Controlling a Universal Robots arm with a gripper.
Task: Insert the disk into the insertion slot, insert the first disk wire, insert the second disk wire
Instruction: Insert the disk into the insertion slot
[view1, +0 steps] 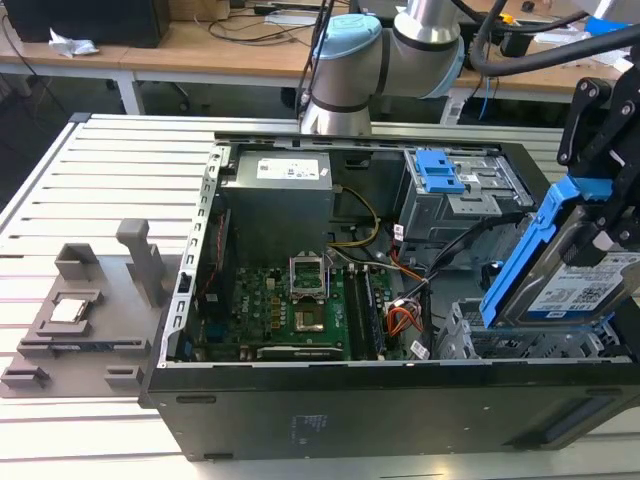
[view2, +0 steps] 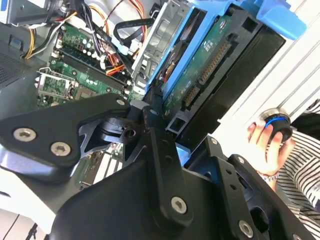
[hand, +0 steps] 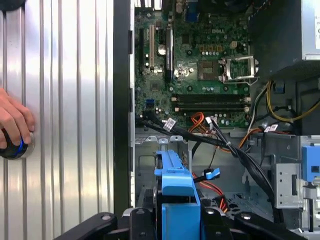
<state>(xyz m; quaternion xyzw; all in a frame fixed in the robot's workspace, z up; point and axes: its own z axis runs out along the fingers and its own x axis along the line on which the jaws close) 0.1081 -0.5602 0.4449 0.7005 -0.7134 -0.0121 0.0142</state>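
Over the insertion slot (view1: 468, 335) of the open computer case (view1: 330, 410), which holds a motherboard (view1: 300, 312) and cables (view1: 402, 320), my end effector (hand: 177, 222) grips the tilted disk (view1: 572, 285).

The exterior view looks down at an angle on the open computer case (view1: 300, 400) from a little way off, with the desk (view1: 90, 180) around it. Both wrist views sit close behind the disk (hand: 175, 190) (view2: 200, 65) — the first faces straight into the case, the second runs tilted along the disk's underside. All three share the motherboard (view1: 300, 310) (view2: 75, 65) (hand: 200, 75).
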